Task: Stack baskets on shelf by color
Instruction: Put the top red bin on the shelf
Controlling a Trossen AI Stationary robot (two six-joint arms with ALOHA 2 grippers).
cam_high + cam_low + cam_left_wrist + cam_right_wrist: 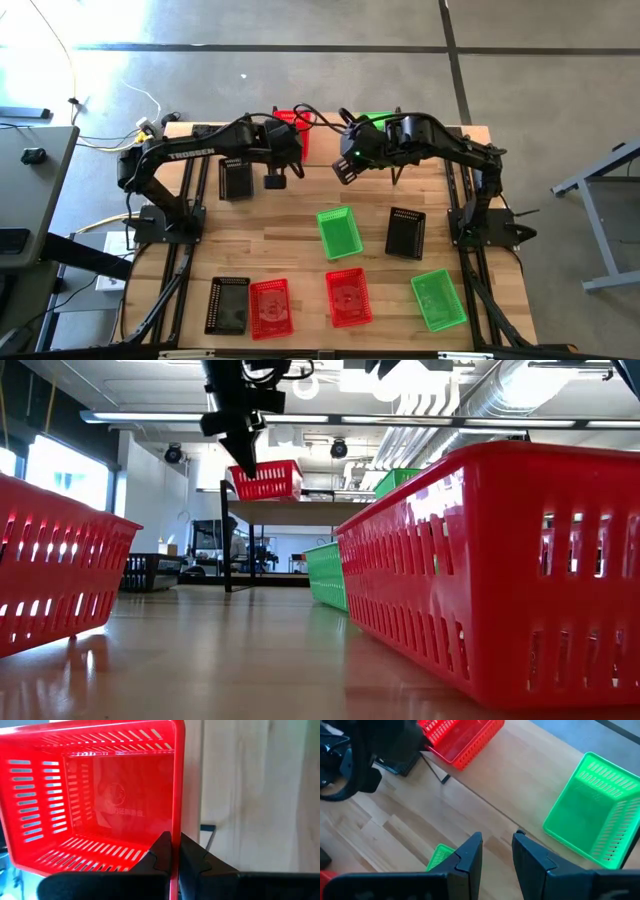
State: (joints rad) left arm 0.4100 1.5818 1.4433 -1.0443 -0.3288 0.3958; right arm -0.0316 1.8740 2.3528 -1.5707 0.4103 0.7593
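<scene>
I had the left gripper [171, 855] pinching the wall of a red basket [100, 800] that sat on the shelf [240, 790] at the far edge of the desk [300, 250]. Its two fingers were pressed on either side of that thin red wall. A green basket [590, 810] sat further along the same shelf, well apart from the red one. My right gripper [497, 845] hung in the air near the shelf, holding nothing, and its fingers were spread a little.

On the desk below, I saw a black basket [236, 179] by the far left corner. A green basket [339, 232] and a black basket [405, 232] lay side by side near the middle. Along the near edge there was a row: a black basket [229, 304], a red basket [270, 307] just beside it, another red basket [348, 297], and a green basket [438, 299] toward the right corner.
</scene>
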